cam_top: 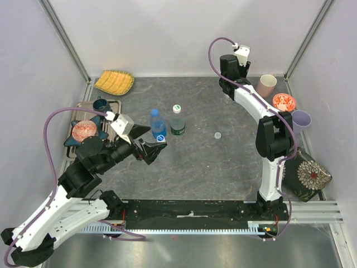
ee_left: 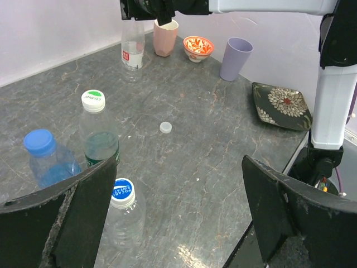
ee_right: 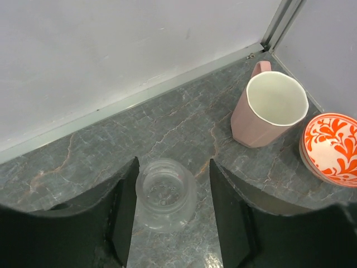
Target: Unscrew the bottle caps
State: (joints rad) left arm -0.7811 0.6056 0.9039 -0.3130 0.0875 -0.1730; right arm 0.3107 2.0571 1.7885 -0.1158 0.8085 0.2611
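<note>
My left gripper (ee_left: 179,164) is spread wide and empty, high over the table, with the small clear bottle (ee_left: 124,219) just beside one finger, off-centre. My right gripper (ee_right: 174,164) is far back by the wall, jaws apart, gripping nothing, with an uncapped clear bottle (ee_right: 165,195) below and between them. The blue-tinted bottle (ee_left: 49,166) and green-label bottle (ee_left: 99,142) stand upright close behind the small one. Step in hand, I judge: closing my right gripper on the clear bottle by the wall. To do it well, shift until that bottle sits midway between the jaws, and close on it. The bottle looks light and may spin or tip unless steadied. Keep the outer finger off the neighbours. The blue cap (ee_left: 39,141) and white-and-green cap (ee_left: 93,99) are on. The plain white cap (ee_left: 165,127) lies loose, well apart
</note>
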